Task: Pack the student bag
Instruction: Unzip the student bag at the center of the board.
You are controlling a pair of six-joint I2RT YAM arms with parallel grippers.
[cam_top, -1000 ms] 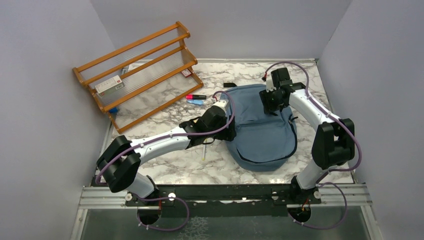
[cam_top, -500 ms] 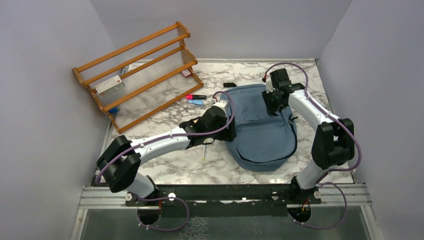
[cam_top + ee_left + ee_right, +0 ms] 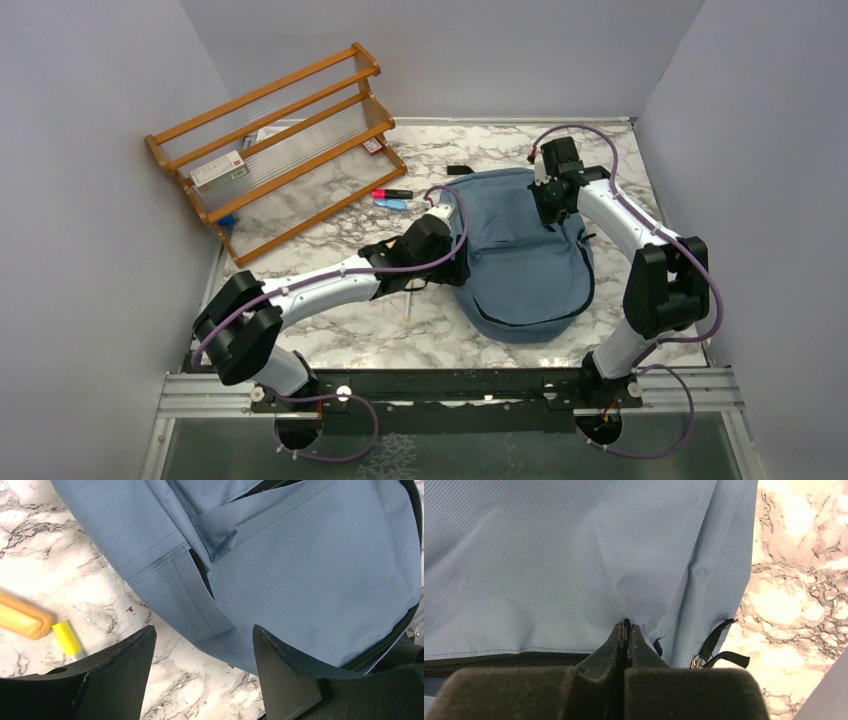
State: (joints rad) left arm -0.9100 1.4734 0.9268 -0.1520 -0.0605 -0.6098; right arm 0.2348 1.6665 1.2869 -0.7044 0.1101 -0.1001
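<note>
The student bag (image 3: 525, 265) lies flat on the marble table, dusty blue with a black zipper (image 3: 499, 661). My right gripper (image 3: 555, 203) is over its right part. In the right wrist view this gripper (image 3: 628, 625) is shut, with creased bag fabric (image 3: 549, 555) gathered at its tips. A black zipper pull (image 3: 719, 655) lies just to the right of the fingers, outside them. My left gripper (image 3: 457, 265) is at the bag's left edge. In the left wrist view it (image 3: 202, 630) stands open and empty, low over the table, one finger over the bag's rim (image 3: 300, 555).
A wooden tiered rack (image 3: 275, 150) stands at the back left with a small box (image 3: 217, 170) on it. A red marker (image 3: 390, 193) and a blue item (image 3: 392, 204) lie in front of it. A yellow-tipped pen (image 3: 66, 637) lies left of the bag. Grey walls enclose the table.
My right gripper has closed from open at the right end of the bag's pocket zipper and shifted slightly right. The left arm and the bag have not moved.
</note>
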